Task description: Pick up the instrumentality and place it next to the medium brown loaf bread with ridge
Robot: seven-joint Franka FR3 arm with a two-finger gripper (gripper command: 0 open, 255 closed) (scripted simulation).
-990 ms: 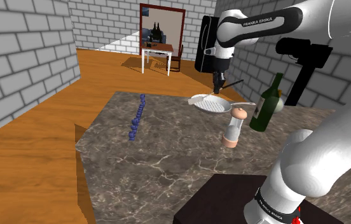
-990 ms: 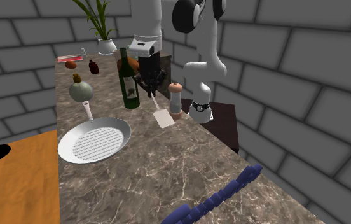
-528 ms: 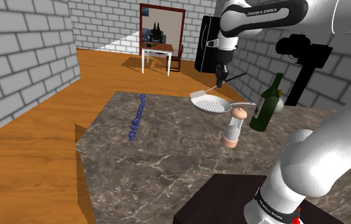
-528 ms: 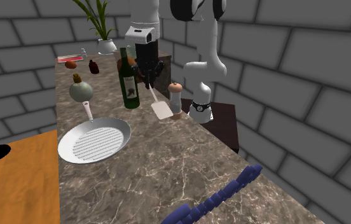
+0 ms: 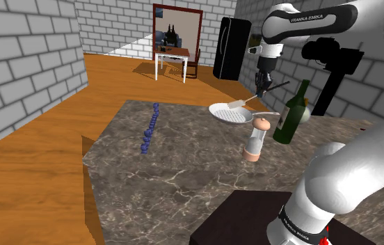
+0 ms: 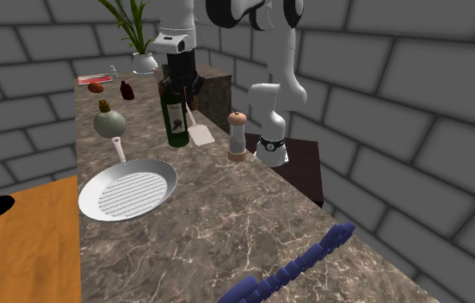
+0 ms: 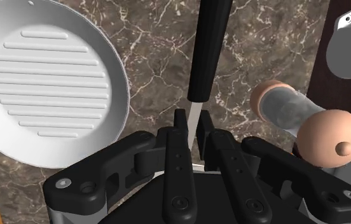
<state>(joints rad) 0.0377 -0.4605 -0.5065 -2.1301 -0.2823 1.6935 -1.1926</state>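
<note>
Marble counter [image 6: 227,215] recorded. White ridged pan [image 6: 128,191] lies at 7 o'clock of the green bottle [image 6: 175,120]. Spatula [image 6: 201,135] is held at the bottle's 4 o'clock, apparently off the counter. Fingers [image 7: 178,147] are clamped on its thin shank.

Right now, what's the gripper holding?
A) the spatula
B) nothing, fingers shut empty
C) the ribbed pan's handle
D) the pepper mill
A: in the wrist view the gripper clasps the spatula by its thin shank, with the black handle pointing away from it. The ribbed pan and the pepper mill sit apart from it on the counter.
</note>
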